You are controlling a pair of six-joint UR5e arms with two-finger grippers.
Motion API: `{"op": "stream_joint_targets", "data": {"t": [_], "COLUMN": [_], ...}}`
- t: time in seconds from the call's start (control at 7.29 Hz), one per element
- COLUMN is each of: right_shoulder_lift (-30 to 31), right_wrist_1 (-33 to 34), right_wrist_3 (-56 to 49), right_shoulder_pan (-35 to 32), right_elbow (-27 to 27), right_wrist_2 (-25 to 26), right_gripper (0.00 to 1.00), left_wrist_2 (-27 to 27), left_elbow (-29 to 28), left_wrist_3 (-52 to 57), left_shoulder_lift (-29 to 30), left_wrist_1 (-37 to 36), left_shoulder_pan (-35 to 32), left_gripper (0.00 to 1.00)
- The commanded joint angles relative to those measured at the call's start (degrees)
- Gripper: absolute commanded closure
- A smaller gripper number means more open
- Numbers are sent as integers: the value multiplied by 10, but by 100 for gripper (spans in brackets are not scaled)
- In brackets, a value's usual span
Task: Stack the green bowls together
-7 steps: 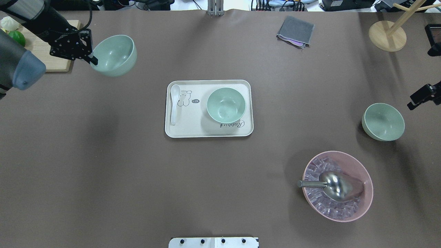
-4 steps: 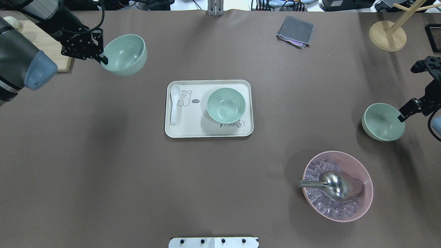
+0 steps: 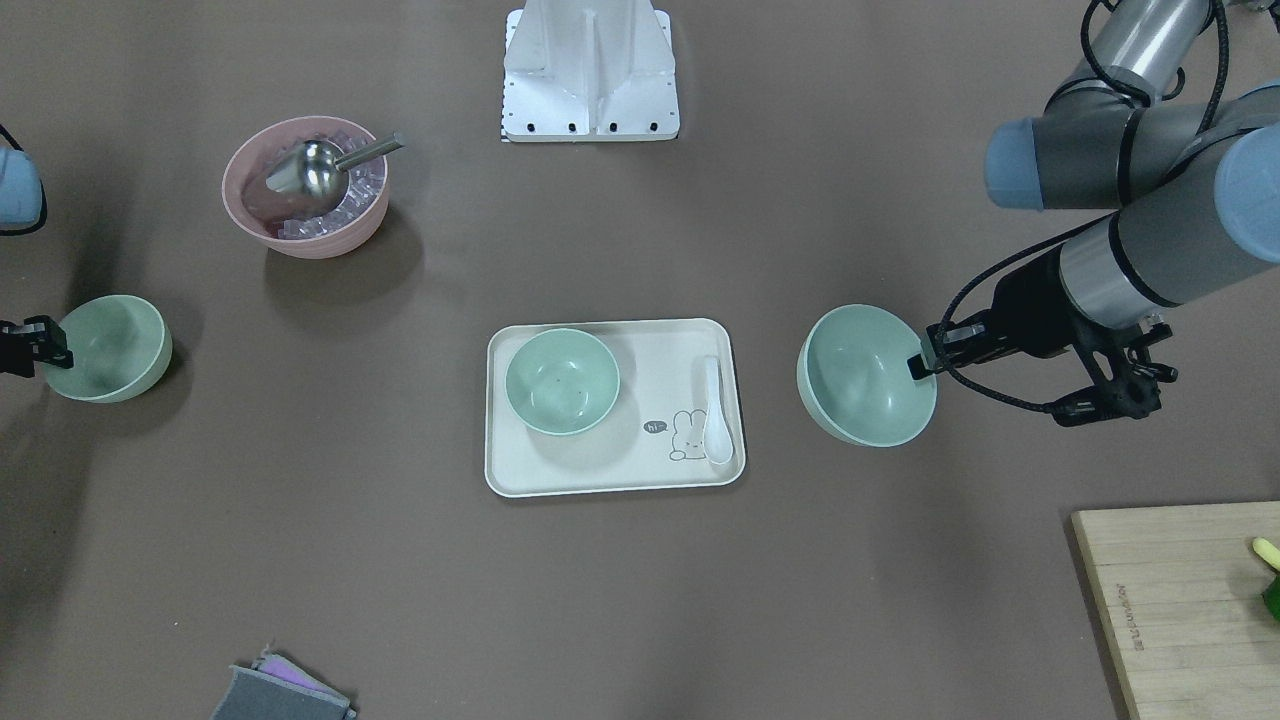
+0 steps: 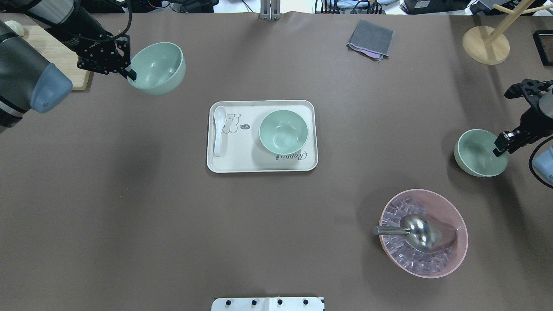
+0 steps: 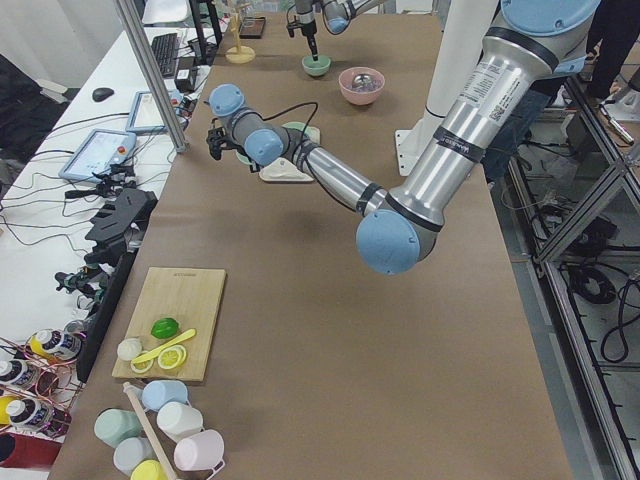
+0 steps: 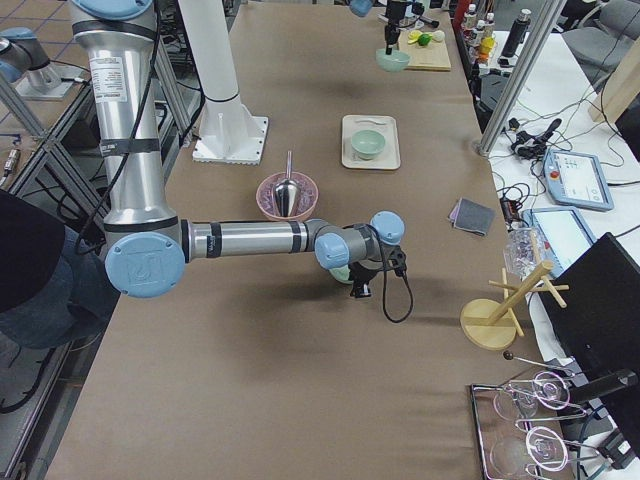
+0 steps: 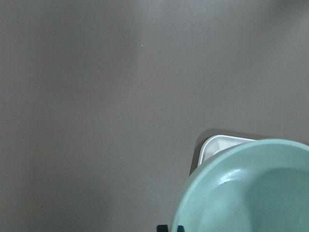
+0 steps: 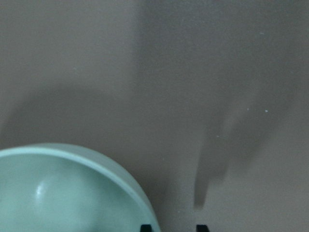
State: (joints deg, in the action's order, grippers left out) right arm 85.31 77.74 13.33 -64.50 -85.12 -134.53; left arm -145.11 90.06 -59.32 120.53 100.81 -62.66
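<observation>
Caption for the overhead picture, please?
Left claw holds one green bowl, right claw at the second bowl, third bowl sits on the tray.

In my left wrist view the bowl I carry (image 7: 251,188) runs off the bottom and right, hiding all but one corner of the tray (image 7: 217,144). Only the tips of my left gripper (image 7: 170,228) show. In my right wrist view the bowl in the bottom left corner is cut off too, and my right gripper (image 8: 173,227) is just two tips. From the front, the cutting board (image 3: 1170,600) and cloth (image 3: 285,697) run out of frame.

Left pincer (image 4: 131,76) clamped; right pincer (image 4: 499,149) spread
</observation>
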Motion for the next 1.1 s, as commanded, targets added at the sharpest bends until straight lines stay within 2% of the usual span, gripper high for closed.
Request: {"op": "stream_joint_targets", "data": {"t": [0.0,0.41,0.55,0.69,0.96], "right_shoulder_lift": [-4,-12,-28,-31,-44], "right_wrist_1": [-1,2,7,6,7], "right_wrist_3": [4,4,6,7,23], "right_shoulder_pan": [1,-15,-36,-47,-69], "right_elbow": [-7,-15,-15,-20,-22], "right_wrist_2": [-4,-53,-93,-111,-147], "right_gripper": [100,100,100,100,100], "left_wrist_2": [0,7,43,67,84], "left_elbow": [2,0,-5,-8,-26], "left_wrist_3": [0,-17,-64,-96,-142], "left_shoulder_lift": [-2,7,38,57,81], "left_wrist_1": [0,1,1,6,52], "left_shoulder_pan": [0,14,55,91,123], "left_gripper": [100,100,100,100,100]}}
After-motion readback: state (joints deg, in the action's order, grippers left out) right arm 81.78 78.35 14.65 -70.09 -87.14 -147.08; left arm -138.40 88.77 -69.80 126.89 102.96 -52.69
